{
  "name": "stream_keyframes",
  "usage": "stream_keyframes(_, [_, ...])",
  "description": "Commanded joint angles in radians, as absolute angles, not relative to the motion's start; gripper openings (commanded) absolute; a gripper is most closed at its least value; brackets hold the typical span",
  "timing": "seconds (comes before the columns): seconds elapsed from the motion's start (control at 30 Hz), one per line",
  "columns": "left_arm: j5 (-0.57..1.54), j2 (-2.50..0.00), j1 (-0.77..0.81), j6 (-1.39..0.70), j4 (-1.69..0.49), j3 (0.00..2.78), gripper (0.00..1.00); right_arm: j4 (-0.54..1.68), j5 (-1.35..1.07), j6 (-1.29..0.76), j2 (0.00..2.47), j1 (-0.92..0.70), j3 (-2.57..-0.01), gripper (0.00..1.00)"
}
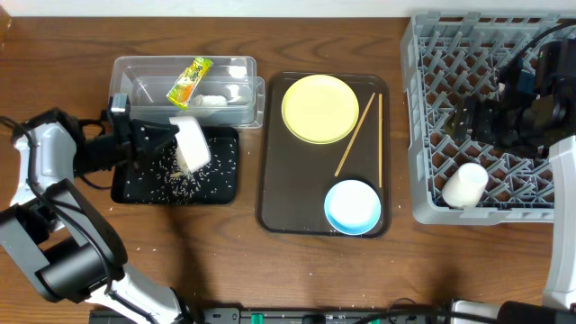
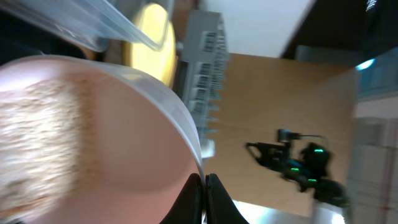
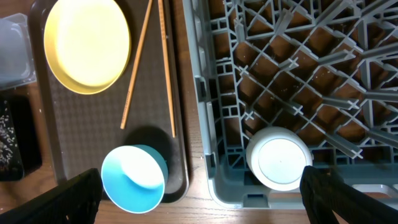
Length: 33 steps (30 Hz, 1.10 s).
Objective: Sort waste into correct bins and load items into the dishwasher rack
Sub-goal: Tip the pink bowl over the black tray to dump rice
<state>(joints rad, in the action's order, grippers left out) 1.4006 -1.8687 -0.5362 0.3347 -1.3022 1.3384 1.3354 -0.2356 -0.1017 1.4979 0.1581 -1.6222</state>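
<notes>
Left gripper [image 2: 204, 198]: jaws together, clamped on the rim of the pinkish-white bowl [image 1: 191, 144]. The bowl is tipped on its side over the black tray [image 1: 225, 175], toward the tray's back edge. Left wrist view is half filled by the bowl's inside, with blurred rice grains in it.

Rice grains [image 1: 175, 177] are scattered over the tray's left and middle. A few lie on the table [image 1: 54, 54] just off its front edge.

Clear tub [image 1: 135, 70] is at the table's back left, right behind the black tray. The green-and-yellow wrapper [image 1: 190, 79] lies mid-tub. The white scrap [image 1: 211, 100] is by the tub's front edge.

Brown serving tray [image 1: 288, 171] is mid-table:
- yellow plate [image 1: 320, 109] at its back edge
- blue bowl [image 1: 352, 206] in its front right corner
- chopsticks [image 1: 356, 133] on the right side, one along the right edge and one slanting in from the back right corner

Dishwasher rack [image 1: 432, 126] is at the table's right edge. The white cup [image 1: 464, 185] is in its front left corner. It is inverted.

Right gripper [image 3: 202, 208]: jaws wide apart, holding nothing, above the rack's front left area.
</notes>
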Motion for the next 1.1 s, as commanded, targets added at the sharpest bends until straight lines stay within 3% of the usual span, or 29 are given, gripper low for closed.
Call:
stream_keyframes(0.0, [1.510,-1.865,-0.540,0.453,-1.351,1.324,0.06,1.336,-0.237,-0.089,1.497,0.142,-1.632,0.99])
stream_keyframes(1.07, [1.572,-1.859,-0.600,0.467,-1.435,1.324,0.06,1.350,-0.237,-0.088,1.497,0.142,-1.632,0.99])
